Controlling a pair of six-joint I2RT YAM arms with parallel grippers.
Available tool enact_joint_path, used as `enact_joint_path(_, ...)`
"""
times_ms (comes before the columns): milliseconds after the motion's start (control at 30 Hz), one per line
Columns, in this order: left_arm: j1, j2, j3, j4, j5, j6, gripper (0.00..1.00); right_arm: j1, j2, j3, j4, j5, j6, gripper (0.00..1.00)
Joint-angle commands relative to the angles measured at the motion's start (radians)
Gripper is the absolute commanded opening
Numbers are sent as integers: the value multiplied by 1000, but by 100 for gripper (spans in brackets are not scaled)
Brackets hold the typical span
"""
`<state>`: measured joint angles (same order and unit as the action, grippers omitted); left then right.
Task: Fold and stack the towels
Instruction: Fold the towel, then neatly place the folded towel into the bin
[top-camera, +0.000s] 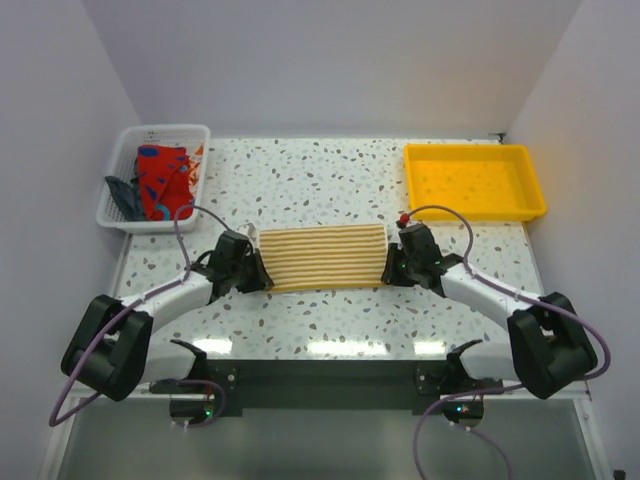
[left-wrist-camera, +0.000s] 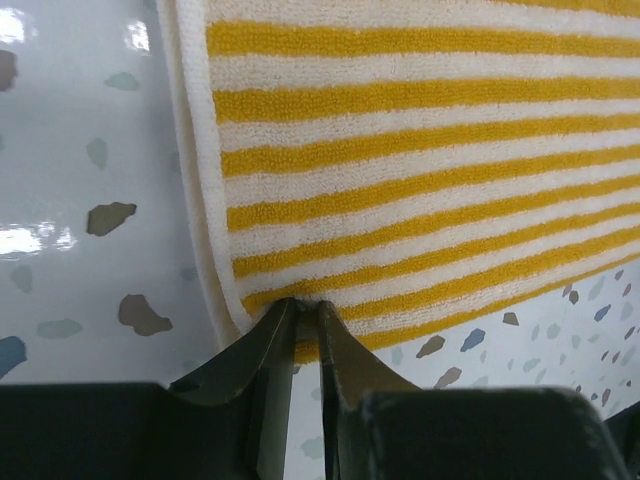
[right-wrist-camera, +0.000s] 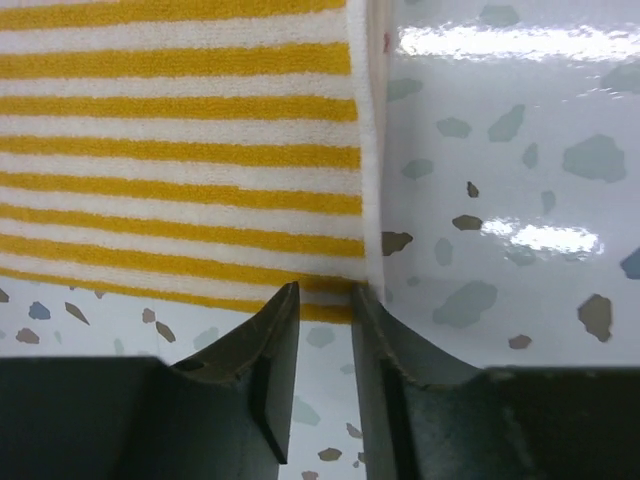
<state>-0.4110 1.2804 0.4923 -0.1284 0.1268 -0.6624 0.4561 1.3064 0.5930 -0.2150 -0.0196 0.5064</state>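
Speckled table bears striped towel, basket, tray

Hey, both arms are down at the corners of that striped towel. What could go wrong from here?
1. The left gripper pinches only the very edge of one corner of the striped towel. So thin a bite may slip out on lifting.
2. The right gripper shows a gap between its jaws at the other corner. If it fails to catch the cloth, one side would rise alone and the fold would likely come out skewed.
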Motion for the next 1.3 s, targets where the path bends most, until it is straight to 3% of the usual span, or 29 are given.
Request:
enact_joint_path(0, 49, -7, -32, -79, -121, 26, 21, -2, -68, 83, -81, 99, -37, 34)
enact_joint_path(267, 106, -36, 17, -154, -191, 73, 24, -14, 114, 350, -14, 84, -98, 35)
enact_joint_path(567, 107, -61, 75, -171, -185, 147, 33, -48, 392, 416, 129, 61, -62, 28)
enact_joint_path(733, 106, -150, 136, -194, -185, 187, 37, -69, 370, 427, 76, 26, -97, 28)
enact_joint_path(933, 6, -176, 253, -267, -225, 219, 44, -120, 177, 401, -61, 85, -135, 35)
enact_joint_path(1133, -169, -99, 356, -284, -265, 215, 48, -197, -11, 317, -185, 136, -126, 67)
enact_joint_path(1233, -279, -23, 419, -275, -322, 207, 48, -232, -96, 269, -230, 141, -105, 87)
enact_joint_path(1267, -343, 6, 445, -289, -340, 205, 49, -238, -119, 255, -237, 153, -94, 99)
